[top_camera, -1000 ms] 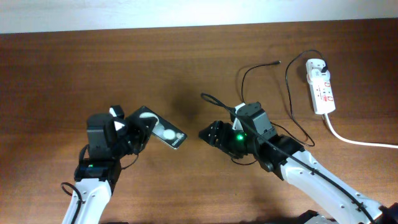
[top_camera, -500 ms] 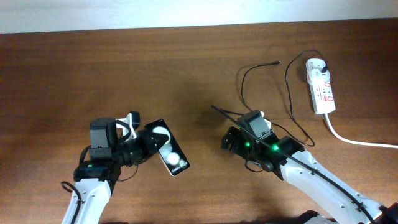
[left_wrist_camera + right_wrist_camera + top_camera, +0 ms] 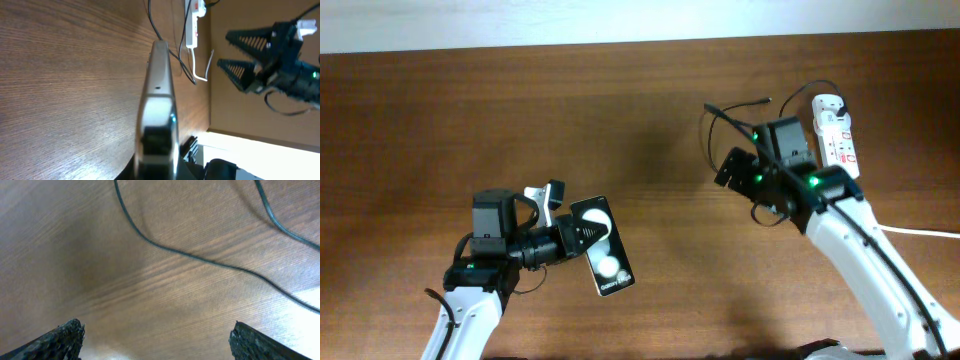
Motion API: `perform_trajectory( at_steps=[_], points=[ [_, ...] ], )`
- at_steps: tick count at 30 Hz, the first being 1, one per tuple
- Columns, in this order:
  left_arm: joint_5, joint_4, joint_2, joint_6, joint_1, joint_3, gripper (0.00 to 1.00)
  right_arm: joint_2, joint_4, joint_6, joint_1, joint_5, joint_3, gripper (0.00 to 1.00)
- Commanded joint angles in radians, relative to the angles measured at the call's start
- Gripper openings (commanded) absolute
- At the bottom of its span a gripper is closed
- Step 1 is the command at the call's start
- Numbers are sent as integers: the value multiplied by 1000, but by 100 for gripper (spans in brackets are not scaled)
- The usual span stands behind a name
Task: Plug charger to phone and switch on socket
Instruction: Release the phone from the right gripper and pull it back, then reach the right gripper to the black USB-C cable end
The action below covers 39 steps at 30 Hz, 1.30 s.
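Note:
My left gripper (image 3: 578, 240) is shut on the phone (image 3: 602, 259), a glossy black slab with two white round reflections, held tilted at the front left. In the left wrist view the phone (image 3: 159, 95) shows edge-on, running away from the jaws. My right gripper (image 3: 729, 167) is open and empty, over the charger cable's loops (image 3: 709, 128). The cable's plug tip (image 3: 765, 100) lies free on the table, left of the socket (image 3: 836, 139). The right wrist view shows the open fingers (image 3: 157, 340) above the thin black cable (image 3: 200, 257).
The socket's thick white cord (image 3: 900, 228) runs off to the right edge. The socket (image 3: 195, 22) and the open right gripper (image 3: 250, 52) also show in the left wrist view. The wooden table (image 3: 520, 120) ends at a pale wall along the far side.
The right arm has moved from the table's middle up and right to the cable loops near the socket. The left gripper has swung the phone down and to the right.

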Motion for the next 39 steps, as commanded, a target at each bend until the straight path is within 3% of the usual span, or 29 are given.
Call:
perform_trajectory(
  at_steps=[1,10,17,22,28,34,39],
  points=[
    [26,9,-6,11,-1,13,0,106,0,-27,-55,15,95,96],
    [-29,13,-6,-55,-1,13,0,570,-2,-117,-113,15,515,93],
    [-38,13,-6,-57,-1,13,0,795,25,-116,-122,123,759,88],
    [-58,13,-6,-57,-1,13,0,837,91,-58,-123,247,768,85],
    [-61,9,-6,-57,-1,13,0,893,150,55,-131,246,768,85],
    [-62,1,-6,-57,-1,13,0,955,192,57,-149,246,767,82],
    [-64,1,-6,-57,-1,13,0,993,217,57,-155,242,767,66]
  ],
)
